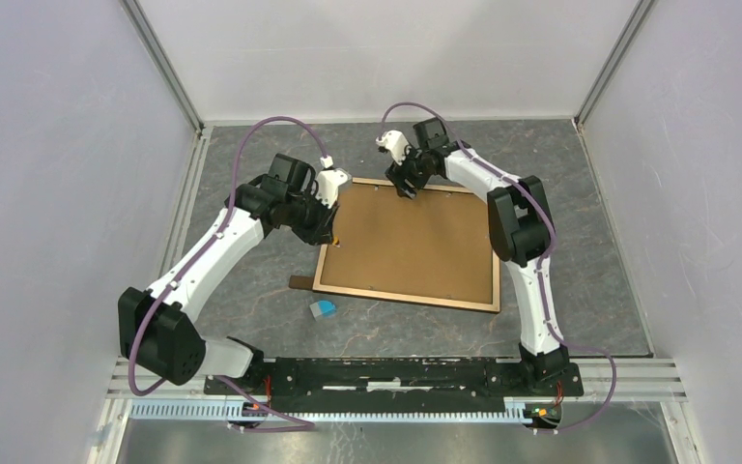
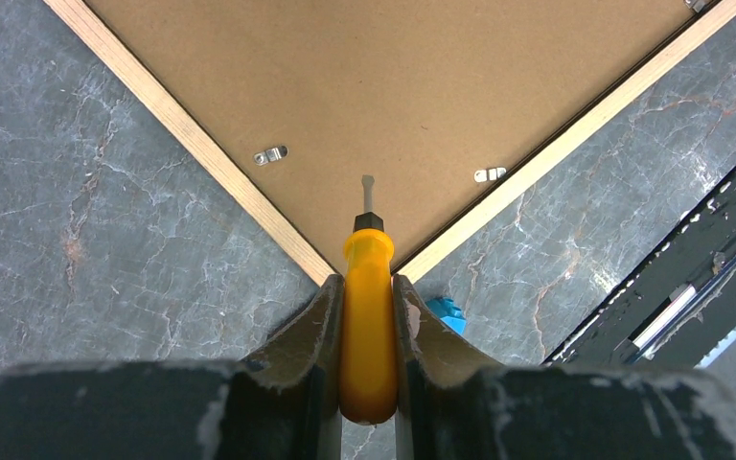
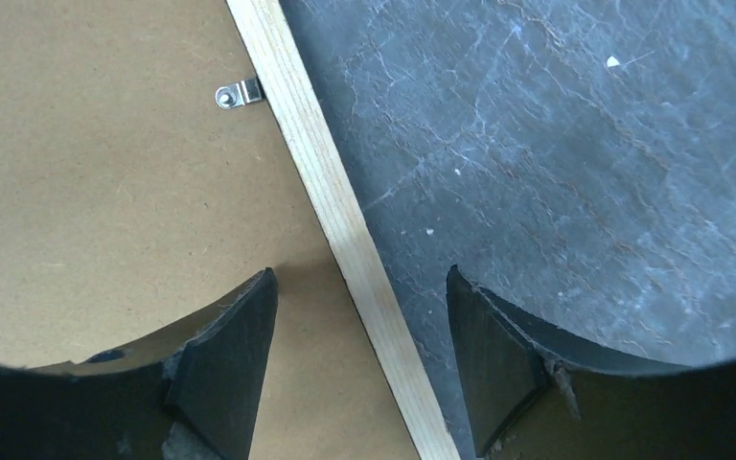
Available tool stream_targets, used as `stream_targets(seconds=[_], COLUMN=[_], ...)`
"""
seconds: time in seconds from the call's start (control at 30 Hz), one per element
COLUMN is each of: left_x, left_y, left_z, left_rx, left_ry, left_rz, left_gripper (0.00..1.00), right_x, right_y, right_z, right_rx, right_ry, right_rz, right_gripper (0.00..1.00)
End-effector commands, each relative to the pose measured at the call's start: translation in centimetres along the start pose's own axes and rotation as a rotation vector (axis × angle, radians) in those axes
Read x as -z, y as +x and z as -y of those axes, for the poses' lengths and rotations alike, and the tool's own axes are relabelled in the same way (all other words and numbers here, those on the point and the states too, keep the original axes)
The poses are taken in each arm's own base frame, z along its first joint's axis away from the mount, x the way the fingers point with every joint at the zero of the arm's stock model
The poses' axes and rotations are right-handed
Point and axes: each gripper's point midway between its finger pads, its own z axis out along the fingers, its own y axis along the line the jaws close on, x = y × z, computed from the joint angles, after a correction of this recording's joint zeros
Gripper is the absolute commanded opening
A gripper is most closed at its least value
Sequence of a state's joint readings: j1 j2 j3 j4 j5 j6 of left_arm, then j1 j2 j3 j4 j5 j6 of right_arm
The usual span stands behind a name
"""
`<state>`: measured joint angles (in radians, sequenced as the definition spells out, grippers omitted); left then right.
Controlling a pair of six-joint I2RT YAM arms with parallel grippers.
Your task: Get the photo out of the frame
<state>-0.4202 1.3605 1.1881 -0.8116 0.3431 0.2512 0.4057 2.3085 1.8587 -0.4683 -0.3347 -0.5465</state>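
Frame (image 1: pixel 411 242): is lying flat on the table (image 1: pixel 251 280), with its brown back facing up.
Left gripper (image 2: pixel 369 287): is squeezing the handle of an orange screwdriver (image 2: pixel 368 326), at the frame's left side.
Screwdriver tip: is pointing at the brown board, between two little silver clips (image 2: pixel 270 154).
Right gripper (image 3: pixel 359 287): is hanging at the frame's far edge with its fingers spread apart and holding nothing. One finger is over the board, one is over the table, and the wood rim is running between them.
Blue thing (image 1: pixel 323 308): is lying on the table near the frame's near left corner.

bright, even light — soft shadows, mostly sharp.
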Motion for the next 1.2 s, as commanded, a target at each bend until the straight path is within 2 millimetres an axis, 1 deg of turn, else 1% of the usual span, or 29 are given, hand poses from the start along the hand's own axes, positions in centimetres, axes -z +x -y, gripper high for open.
stream_targets(seconds=[0.0,0.07,0.13,0.17,0.23,0.3,0.4,0.5,0.6,0.67,0.73,0.77,0.8,0.93,1.03,1.1,1.17], left_x=[0.9,0.9,0.8,0.7,0.7,0.6,0.6,0.7,0.7,0.6,0.6,0.6,0.7,0.6,0.6,0.6,0.6], left_y=[-0.8,-0.8,-0.8,-0.8,-0.9,-0.9,-1.1,-1.2,-1.1,-1.1,-1.2,-1.2,-1.2,-1.4,-1.4,-1.4,-1.4], left_z=[0.5,0.4,0.5,0.5,0.4,0.4,0.4,0.3,0.1,0.0,0.0,-0.1,-0.1,-0.1,-0.2,-0.4,-0.5], left_rx=[0.025,0.024,0.025,0.027,0.027,0.028,0.029,0.028,0.03,0.031,0.031,0.032,0.031,0.032,0.034,0.036,0.036], left_ry=[0.008,0.008,0.012,0.013,0.013,0.014,0.014,0.009,0.001,-0.005,-0.007,-0.008,-0.008,-0.006,-0.011,-0.018,-0.022], left_rz=[0.048,0.048,0.048,0.046,0.045,0.044,0.046,0.047,0.044,0.043,0.042,0.042,0.043,0.045,0.044,0.043,0.04], left_gripper=[0.02,0.02,0.02,0.02,0.02,0.02,0.02,0.02,0.02,0.02,0.02,0.02,0.02,0.02,0.02,0.02,0.02], right_x=[-1.0,-1.2,-1.1,-1.1,-0.8,-0.1,1.5,3.5,5.7,7.0,8.1,8.9,9.5,10.6,11.2,11.3,11.4], right_y=[1.4,2.7,4.2,5.0,6.4,7.8,9.4,11.2,13.3,14.8,15.8,16.7,17.1,18.6,18.6,19.0,19.0], right_z=[1.9,2.4,2.9,3.0,3.5,4.5,6.3,8.0,9.6,10.2,9.9,10.0,9.8,7.3,5.7,4.3,3.2], right_rx=[-0.069,-0.102,-0.142,-0.155,-0.182,-0.217,-0.26,-0.336,-0.457,-0.56,-0.657,-0.717,-0.768,-0.897,-0.991,-1.059,-1.119], right_ry=[0.023,0.013,0.007,0.002,0.002,0.015,0.062,0.102,0.151,0.177,0.182,0.196,0.209,0.237,0.263,0.267,0.268], right_rz=[-0.01,-0.033,-0.059,-0.074,-0.098,-0.12,-0.138,-0.141,-0.133,-0.11,-0.072,-0.058,-0.044,-0.009,0.028,0.045,0.07], right_gripper=[0.66,0.6,0.51,0.45,0.36,0.3,0.23,0.12,0.02,0.0,0.0,0.0,0.0,0.0,0.0,0.0,0.0])
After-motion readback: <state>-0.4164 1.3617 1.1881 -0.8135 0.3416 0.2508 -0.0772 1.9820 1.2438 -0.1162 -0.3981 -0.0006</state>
